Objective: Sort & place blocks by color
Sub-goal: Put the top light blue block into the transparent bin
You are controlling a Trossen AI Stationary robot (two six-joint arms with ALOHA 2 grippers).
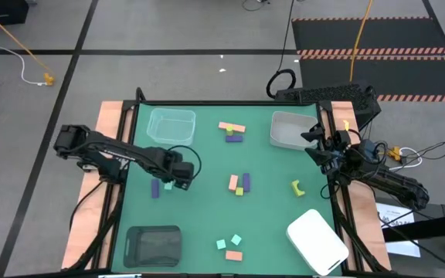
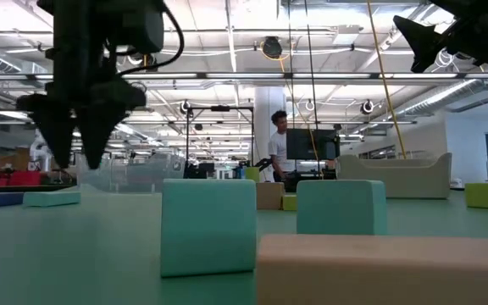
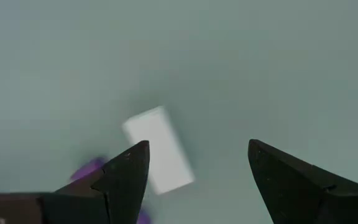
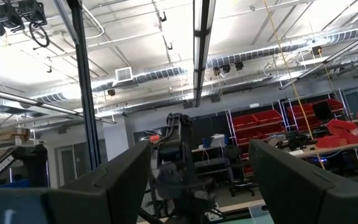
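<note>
While the left claw (image 1: 182,184) hangs low over the left half of the green worktop (image 1: 207,224), its fingers stand apart with nothing between them, and the left wrist view shows a light teal bar (image 3: 159,149) lying flat just ahead of the tips with a purple block (image 3: 91,168) beside it. In the high view that teal bar (image 1: 168,185) sits left of centre, next to the purple block (image 1: 155,188), with a clear tray (image 1: 171,125) above them and a dark tray (image 1: 154,245) at the lower left. Moving right, a salmon bar and purple pieces (image 1: 232,132) lie at upper centre, a salmon, yellow-green and purple cluster (image 1: 239,184) at mid-frame, two teal cubes with a salmon bar (image 1: 229,248) at lower centre, and a curved yellow-green piece (image 1: 297,186) right of centre. A white tray (image 1: 290,130) stands at the upper right and another white tray (image 1: 318,241) at the lower right. At the right edge, the right claw (image 1: 315,143) waits raised, fingers apart and holding nothing. These blocks look light, rigid and smooth, so they should lift easily but could skid or twist if pinched off-centre; the teal bar is probably best taken across its narrow width, near the middle of its long sides.
</note>
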